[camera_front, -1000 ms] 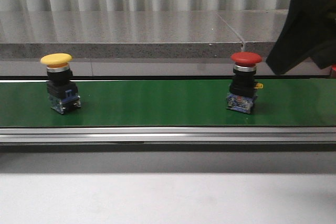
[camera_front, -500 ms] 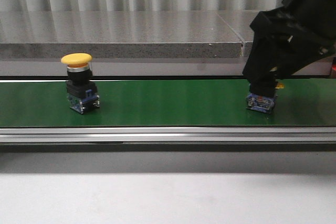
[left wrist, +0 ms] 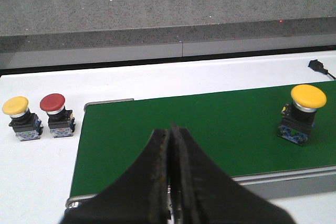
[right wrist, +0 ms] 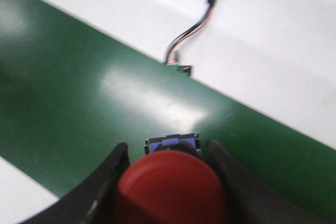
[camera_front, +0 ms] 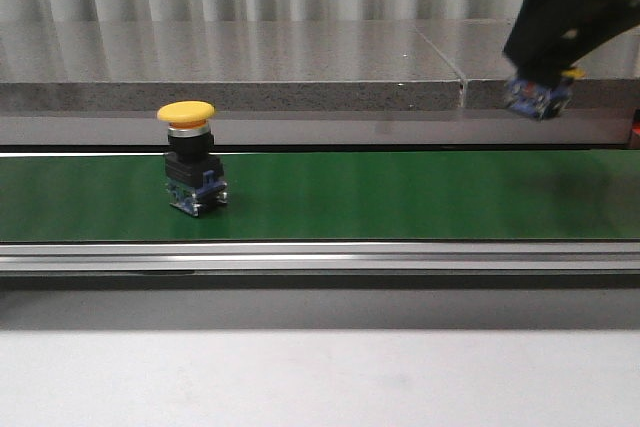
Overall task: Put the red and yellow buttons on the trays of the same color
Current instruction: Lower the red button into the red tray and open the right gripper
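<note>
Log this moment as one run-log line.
right gripper: shut on red button, lifted off green belt | left gripper: shut, empty | yellow button: upright on belt

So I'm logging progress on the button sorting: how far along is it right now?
Nothing looks placed yet; no trays are in view. In hand: the right gripper holds a red button, lifted clear of the green belt. Left: a yellow button stands on the belt, two more buttons wait beside it, and the left gripper is shut and empty.
</note>
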Robot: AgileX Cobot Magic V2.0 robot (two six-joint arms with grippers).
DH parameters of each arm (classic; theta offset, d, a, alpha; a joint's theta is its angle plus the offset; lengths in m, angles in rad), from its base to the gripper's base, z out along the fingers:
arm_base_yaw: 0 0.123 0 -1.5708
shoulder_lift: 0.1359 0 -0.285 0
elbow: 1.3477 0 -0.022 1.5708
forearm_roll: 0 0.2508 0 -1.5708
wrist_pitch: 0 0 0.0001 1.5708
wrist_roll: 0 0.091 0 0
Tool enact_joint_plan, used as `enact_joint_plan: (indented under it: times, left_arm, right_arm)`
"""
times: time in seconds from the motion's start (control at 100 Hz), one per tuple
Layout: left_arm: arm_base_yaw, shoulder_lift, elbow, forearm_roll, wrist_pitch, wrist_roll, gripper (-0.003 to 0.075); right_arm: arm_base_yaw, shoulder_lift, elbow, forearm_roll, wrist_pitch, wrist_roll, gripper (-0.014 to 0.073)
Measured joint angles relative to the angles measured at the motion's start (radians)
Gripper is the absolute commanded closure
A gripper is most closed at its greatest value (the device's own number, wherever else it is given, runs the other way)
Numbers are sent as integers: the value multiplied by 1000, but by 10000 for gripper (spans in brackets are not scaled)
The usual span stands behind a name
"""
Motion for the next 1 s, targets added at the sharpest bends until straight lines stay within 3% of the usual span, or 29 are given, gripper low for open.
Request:
enact_joint_plan:
  times: [0.36,0.5,0.65,1.0]
  left_arm:
    - [0,0,0,0,0,0,740]
    - [0,0,0,0,0,0,740]
    - [0,0,0,0,0,0,740]
    - [0,0,0,0,0,0,740]
  right_arm:
    - [-466,55,-260,-36,-49,128,433]
    - [-587,137,-327,-42,-56,165,433]
    - [-630,239,-378,-45,-60,174,433]
    - [-619,459,-453,-45,-79,174,431]
